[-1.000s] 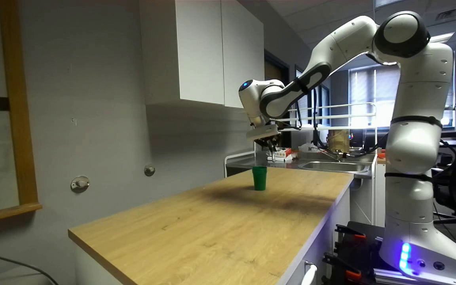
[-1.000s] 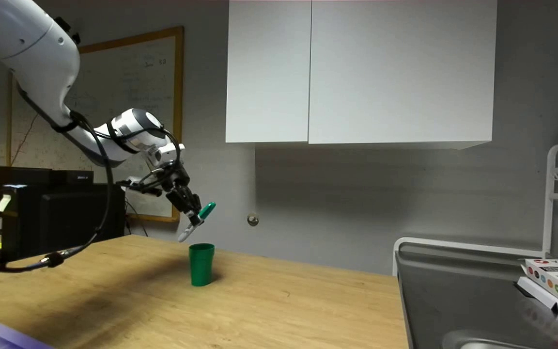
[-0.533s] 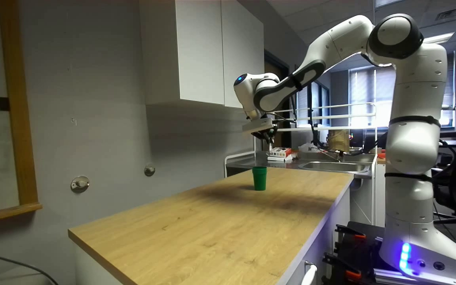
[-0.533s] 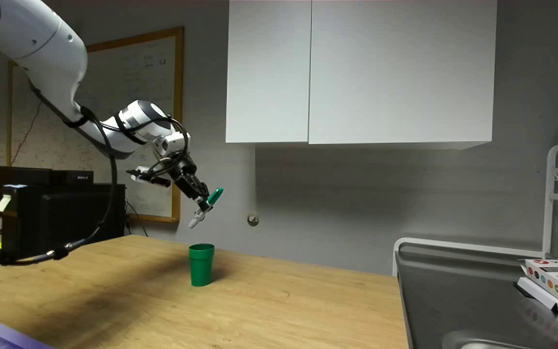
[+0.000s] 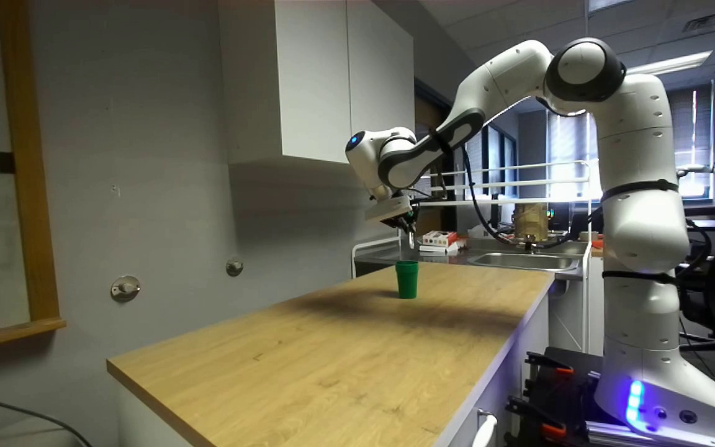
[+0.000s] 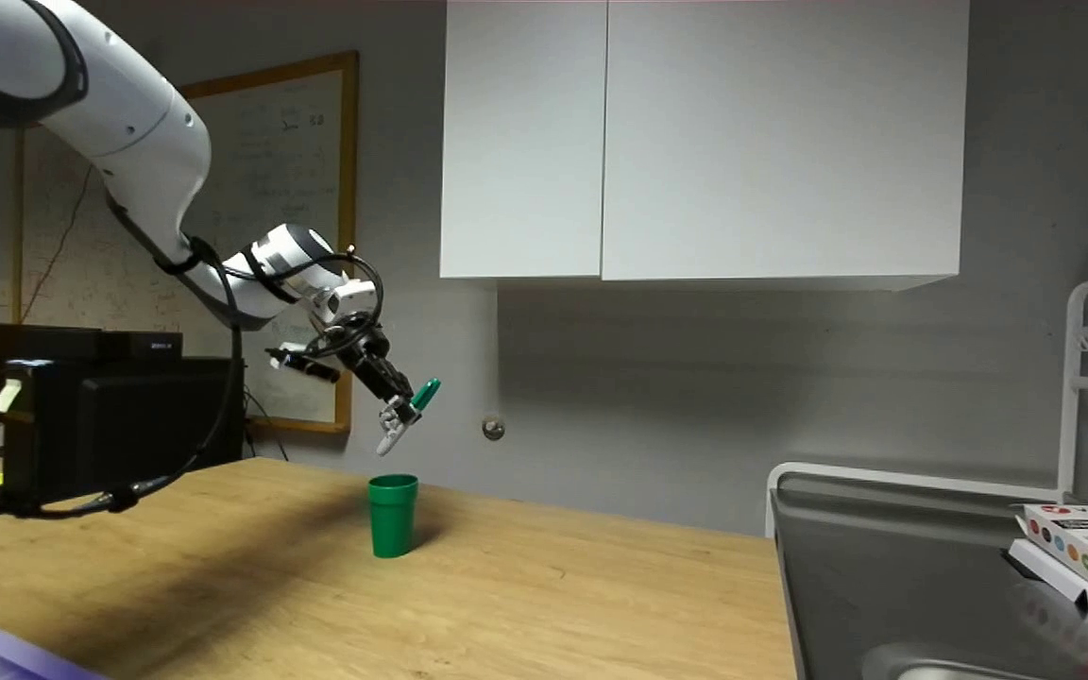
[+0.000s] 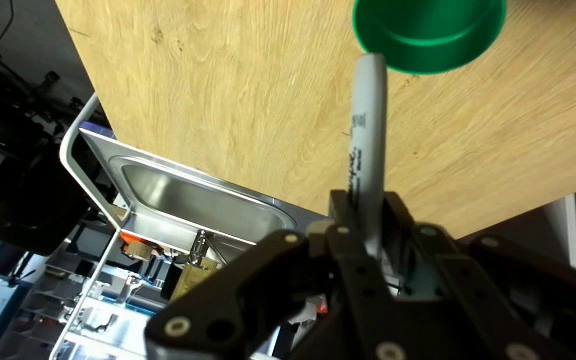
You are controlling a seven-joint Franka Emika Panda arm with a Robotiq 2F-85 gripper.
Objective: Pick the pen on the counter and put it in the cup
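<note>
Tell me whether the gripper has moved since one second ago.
Yes. In an exterior view, the gripper has shifted leftward in the picture: then, its lower end overlapped the white-and-red box; now that end shows left of the box.

Pen (image 7: 369, 125): grey barrel, black lettering in the wrist view; in an exterior view the 7 o'clock end is grey, 1 o'clock end green. Cup (image 6: 393, 517): solid green, paler arc inside, seen toward 1 o'clock in the wrist view. Table (image 5: 308, 366): light-brown woodgrain top, small dark flecks, white sides. Pincer (image 7: 368, 210): mostly black, pale screw heads (image 7: 176, 326). Arm (image 5: 643, 230): white with black bands, blue light (image 5: 635, 400) at 4 o'clock in an exterior view. Box (image 6: 1087, 548), 4 o'clock in an exterior view: white and red, row of coloured dots. Cabinet (image 6: 705, 142), 1 o'clock there: plain white. Wall (image 6: 648, 472): grey. Whiteboard frame (image 6: 348, 189): orange-brown.
</note>
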